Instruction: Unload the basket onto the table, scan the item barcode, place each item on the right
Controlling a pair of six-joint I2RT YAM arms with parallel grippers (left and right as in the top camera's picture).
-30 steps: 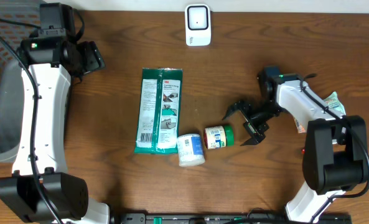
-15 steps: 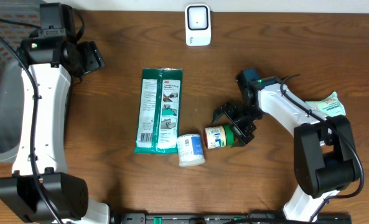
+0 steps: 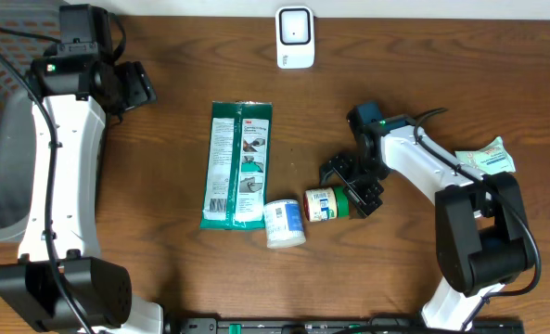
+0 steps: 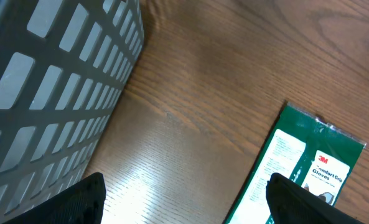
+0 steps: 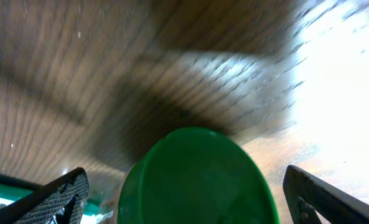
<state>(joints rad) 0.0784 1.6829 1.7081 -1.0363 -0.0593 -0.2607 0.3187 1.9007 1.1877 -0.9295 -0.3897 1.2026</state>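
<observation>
Right pincer [image 3: 349, 188] is spread open beside green cap [image 5: 196, 177] of jar [image 3: 321, 204]; jar's long axis is pointed into pincer.

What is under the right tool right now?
The small jar lies on its side there, its green cap between the right tool's open fingers. The cap covers the table below; contact cannot be seen.

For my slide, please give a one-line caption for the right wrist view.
Right claw, open, with one finger on each side of the green-lidded jar, seen end-on over the wooden table.
</observation>
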